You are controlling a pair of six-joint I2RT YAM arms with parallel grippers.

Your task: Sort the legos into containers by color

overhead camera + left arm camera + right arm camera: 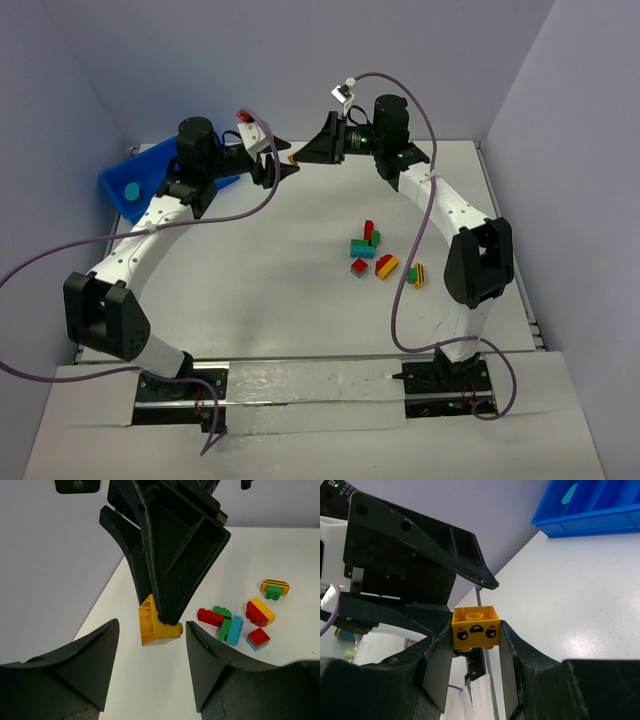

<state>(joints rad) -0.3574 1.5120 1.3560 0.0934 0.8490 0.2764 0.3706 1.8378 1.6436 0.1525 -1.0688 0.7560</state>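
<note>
Your flat white tabletop [250, 280], boxed in lilac.
You see plain pale-purple walls [300, 60] at left, far and right, evenly lit.

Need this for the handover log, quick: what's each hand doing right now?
Left hand: open, holding nothing.
Right hand: closed on the yellow brick.

One blue bin [150, 165], one yellow face brick [475, 627], and about ten loose bricks [235, 630] in one cluster.
</note>
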